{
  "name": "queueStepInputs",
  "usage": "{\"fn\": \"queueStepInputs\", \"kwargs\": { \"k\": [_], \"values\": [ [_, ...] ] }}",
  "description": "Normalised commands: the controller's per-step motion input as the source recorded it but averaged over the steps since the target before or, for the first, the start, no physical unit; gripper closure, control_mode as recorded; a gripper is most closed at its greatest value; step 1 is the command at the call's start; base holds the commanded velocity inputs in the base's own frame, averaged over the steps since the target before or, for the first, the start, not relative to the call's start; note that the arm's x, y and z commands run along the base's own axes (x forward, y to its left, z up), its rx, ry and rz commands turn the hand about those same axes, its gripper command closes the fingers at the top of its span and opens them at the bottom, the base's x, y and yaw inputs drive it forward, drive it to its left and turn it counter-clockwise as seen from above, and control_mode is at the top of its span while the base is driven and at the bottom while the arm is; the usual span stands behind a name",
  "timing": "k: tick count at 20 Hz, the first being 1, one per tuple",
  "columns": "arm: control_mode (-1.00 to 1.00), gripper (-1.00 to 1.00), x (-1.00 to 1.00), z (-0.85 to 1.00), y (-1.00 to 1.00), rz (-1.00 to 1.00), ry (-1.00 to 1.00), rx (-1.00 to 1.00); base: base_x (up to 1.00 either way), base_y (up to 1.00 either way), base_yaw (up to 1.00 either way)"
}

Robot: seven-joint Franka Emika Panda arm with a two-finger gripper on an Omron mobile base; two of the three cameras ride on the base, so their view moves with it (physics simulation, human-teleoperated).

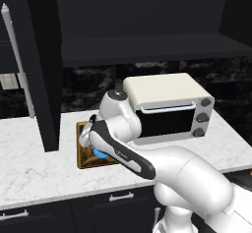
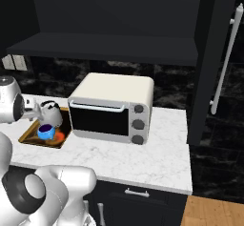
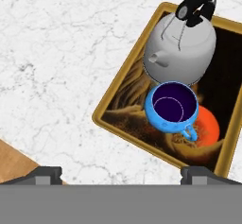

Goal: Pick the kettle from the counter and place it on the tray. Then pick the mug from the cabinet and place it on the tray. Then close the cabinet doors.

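Nearest the hand cam: two dark fingers [image 3: 47,172] at the bottom edge, spread wide w/ nothing between them, gripper [image 3: 122,172] hanging over the tray [image 3: 124,81] and looking down on it. Mug [image 3: 171,107] sits upright on the tray, blue, dark inside, handle pointing toward the lower right of the hand view, partly over the orange blob [image 3: 207,126]. Kettle [image 3: 181,48] stands just beside the mug on the same tray, touching or nearly so, can't tell which; black handle on top, spout toward the left of the hand view. Tray rests on the white marble tabletop [image 3: 61,57], gold rim, dark swirly centre. In the right base view the tray [image 2: 29,133] lies left of a cream toaster oven [image 2: 114,107], w/ kettle [image 2: 50,113] behind mug [image 2: 46,131]; tabletop [image 2: 143,148] carries both. Left base view: arm covers most of the tray [image 1: 81,151], a sliver of mug [image 1: 102,154] showing under the forearm; oven [image 1: 170,108] to the right. Cabinet doors stand open: left door [image 1: 42,65] w/ silver bar handle [image 1: 17,62] swung out over the tabletop [image 1: 34,168], right door [image 2: 212,63] w/ handle [image 2: 225,60] likewise. Dark shelf [image 2: 105,48] inside the cabinet [image 1: 147,15]. Dark drawers [image 1: 74,207] below.
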Motion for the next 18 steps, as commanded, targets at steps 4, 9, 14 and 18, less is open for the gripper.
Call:
{"fn": "queueStepInputs", "kwargs": {
  "k": [4,9,14,18],
  "values": [
    [-1.00,-1.00,-0.27,-0.03,0.16,0.04,-0.03,-0.05,0.00,0.00,0.00],
    [-1.00,1.00,-0.12,-0.18,0.33,0.02,-0.02,-0.10,0.00,0.00,0.00],
    [-1.00,1.00,-0.05,-0.03,0.02,0.01,-0.01,-0.05,0.00,0.00,0.00],
    [-1.00,1.00,-0.09,-0.09,0.00,0.03,-0.16,-0.17,0.00,0.00,0.00]
  ]
}}
